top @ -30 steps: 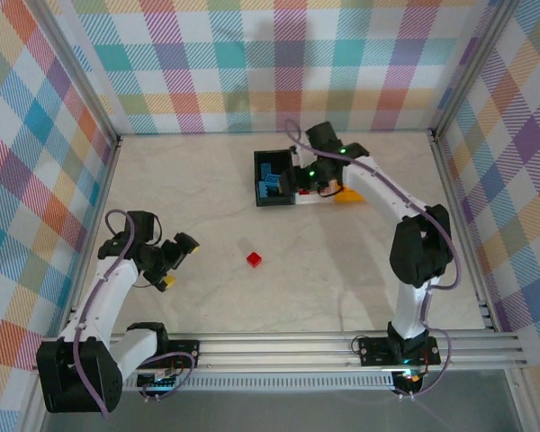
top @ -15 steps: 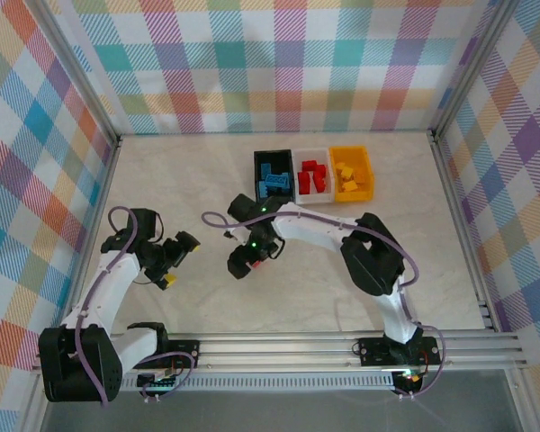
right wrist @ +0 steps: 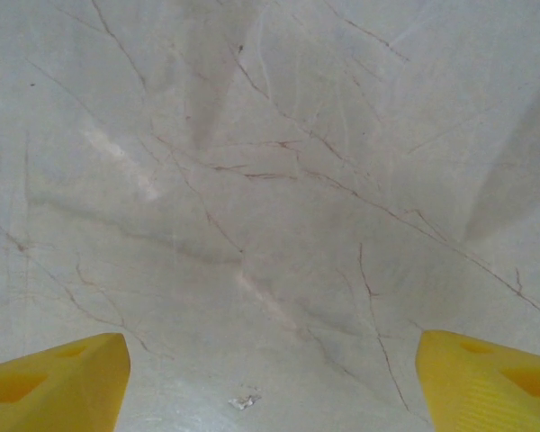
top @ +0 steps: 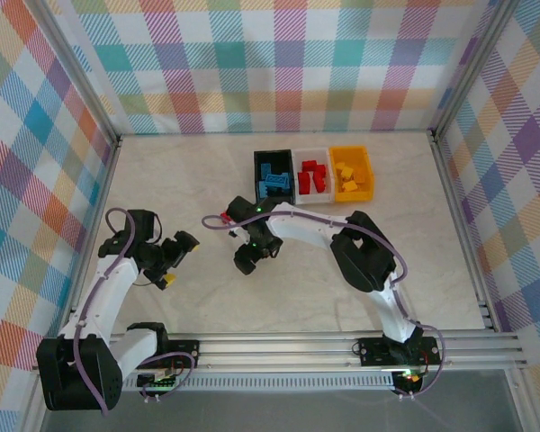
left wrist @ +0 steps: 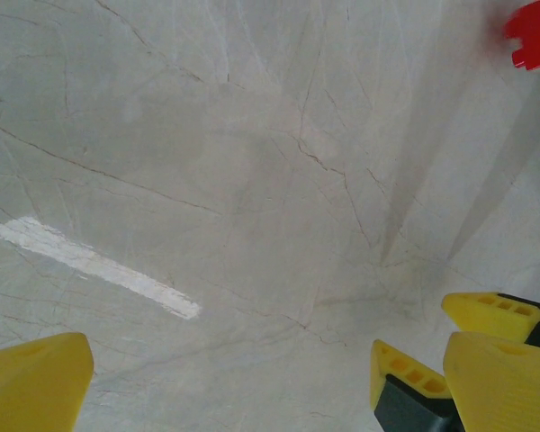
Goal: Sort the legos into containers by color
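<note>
At the back of the table stand three containers in a row. The black one (top: 274, 177) holds blue legos, the white one (top: 313, 175) red legos, the orange one (top: 352, 173) yellow legos. A single red lego (left wrist: 533, 36) lies on the table at the upper right edge of the left wrist view. My right gripper (top: 247, 261) hangs low over the table's middle; its fingers are open (right wrist: 270, 346) with bare table between them. My left gripper (top: 178, 263) is at the left, open (left wrist: 265, 360) and empty.
The marble-look table (top: 189, 189) is fenced by metal rails and checked walls. The right arm stretches across the middle from its base at the near right. A white scuff (left wrist: 90, 261) marks the table under the left gripper.
My right arm has swung from the containers at the back down to the table's middle, where the red lego lay, and its jaws have opened. The left arm has stayed put.
</note>
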